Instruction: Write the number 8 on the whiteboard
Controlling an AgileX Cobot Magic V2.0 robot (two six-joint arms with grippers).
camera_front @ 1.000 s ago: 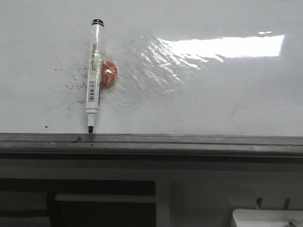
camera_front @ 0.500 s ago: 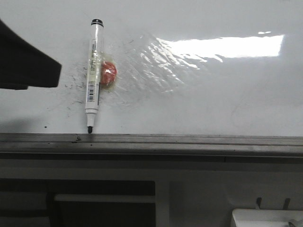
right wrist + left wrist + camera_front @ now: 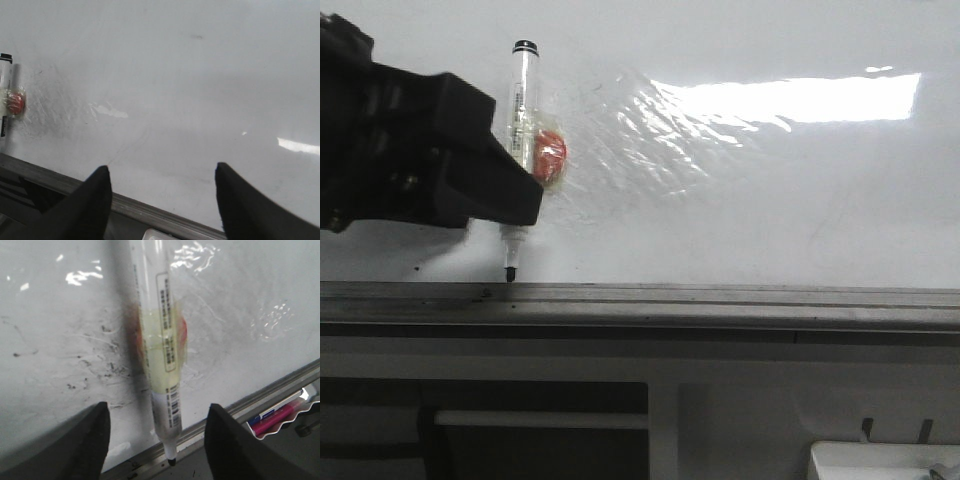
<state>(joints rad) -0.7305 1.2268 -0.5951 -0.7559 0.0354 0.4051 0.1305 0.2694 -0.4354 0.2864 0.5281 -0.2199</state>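
The whiteboard (image 3: 770, 200) is glossy white with glare, and its grey ledge (image 3: 720, 297) runs along the lower edge. No number 8 is in view on it. A white marker (image 3: 523, 90) hangs tip-down on the board, taped beside a red magnet (image 3: 552, 157). My left gripper (image 3: 520, 195) covers the marker's lower body. In the left wrist view the gripper (image 3: 157, 407) is open, with the marker (image 3: 162, 340) between its fingers and touching neither. My right gripper (image 3: 161, 166) is open over bare whiteboard (image 3: 200, 75), far from the marker (image 3: 5, 75).
Black specks and smudges (image 3: 90, 375) mark the board beside the marker. A small tray (image 3: 280, 415) below the ledge (image 3: 270, 395) holds red and blue pens. A white box corner (image 3: 880, 460) sits low at the right.
My left gripper came in from the left edge and moved right. It now covers the marker's lower body. The marker has not moved.
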